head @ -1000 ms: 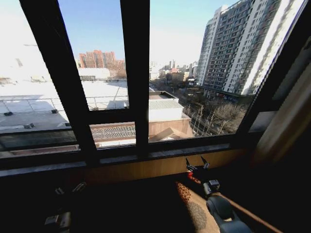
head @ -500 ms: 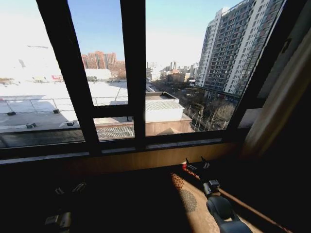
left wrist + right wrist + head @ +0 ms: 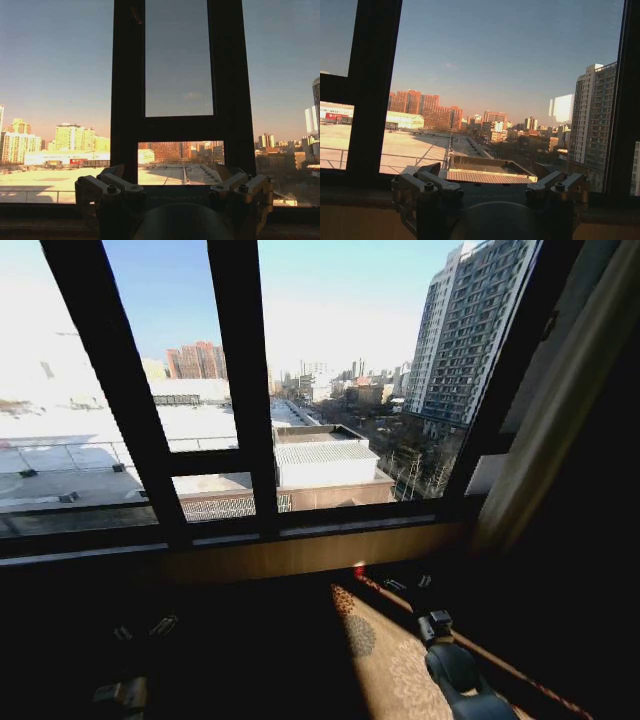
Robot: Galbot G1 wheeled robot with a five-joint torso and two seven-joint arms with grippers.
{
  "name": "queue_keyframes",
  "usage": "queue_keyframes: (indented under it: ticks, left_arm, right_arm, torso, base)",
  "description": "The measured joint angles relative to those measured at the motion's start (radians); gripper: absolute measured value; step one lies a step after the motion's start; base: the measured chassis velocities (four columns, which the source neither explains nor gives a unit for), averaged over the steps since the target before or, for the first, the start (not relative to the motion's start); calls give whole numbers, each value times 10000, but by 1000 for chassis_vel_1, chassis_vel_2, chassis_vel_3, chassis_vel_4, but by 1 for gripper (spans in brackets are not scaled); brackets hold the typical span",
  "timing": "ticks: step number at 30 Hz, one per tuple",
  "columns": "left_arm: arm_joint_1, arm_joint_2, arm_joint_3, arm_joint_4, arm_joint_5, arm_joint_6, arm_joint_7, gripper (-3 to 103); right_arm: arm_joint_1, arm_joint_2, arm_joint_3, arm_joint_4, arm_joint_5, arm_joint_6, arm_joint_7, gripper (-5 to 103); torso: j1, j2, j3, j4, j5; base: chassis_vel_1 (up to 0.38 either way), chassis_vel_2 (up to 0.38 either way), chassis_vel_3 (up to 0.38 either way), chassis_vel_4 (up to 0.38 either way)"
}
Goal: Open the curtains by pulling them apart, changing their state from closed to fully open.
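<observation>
A beige bunched curtain (image 3: 545, 430) hangs as a slanted strip at the right edge of the window in the head view, leaving the glass uncovered. My right gripper (image 3: 407, 583) is held low in front of the sill, open, with nothing between its fingers and well short of the curtain. In the right wrist view the right gripper (image 3: 490, 182) stands spread wide before the glass. My left gripper (image 3: 142, 628) sits low in the dark at the lower left. Seen from its own wrist, the left gripper (image 3: 172, 185) is open and holds nothing, facing a window bar.
Dark window frame bars (image 3: 240, 390) cross the glass, above a wooden sill (image 3: 300, 555). A patterned rug (image 3: 390, 660) lies on the floor under the right arm. City buildings show outside.
The window frame, curtain and rug have shifted left in the head view, so the camera has moved toward the right. Both arms keep their places in the picture, and both grippers stay open.
</observation>
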Motion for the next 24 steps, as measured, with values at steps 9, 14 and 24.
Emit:
queue_keyframes:
  ticks: [9,14,24]
  left_arm:
    - [1,2,-9,0,0,0,-2,100]
    - [-3,2,-9,1,-1,0,-5,100]
    - [-4,1,-3,0,0,0,-2,100]
  right_arm:
    - [-2,3,-3,1,0,0,0,100]
    - [-2,3,-3,0,0,0,-1,100]
    - [1,1,0,0,0,0,-1,100]
  torso:
    - [-10,12,-5,1,-4]
    - [-1,2,2,1,0]
    - [7,-4,3,-1,1]
  base:
    - [242,-170,-247,146]
    - [42,-10,-41,35]
    - [-36,8,36,-8]
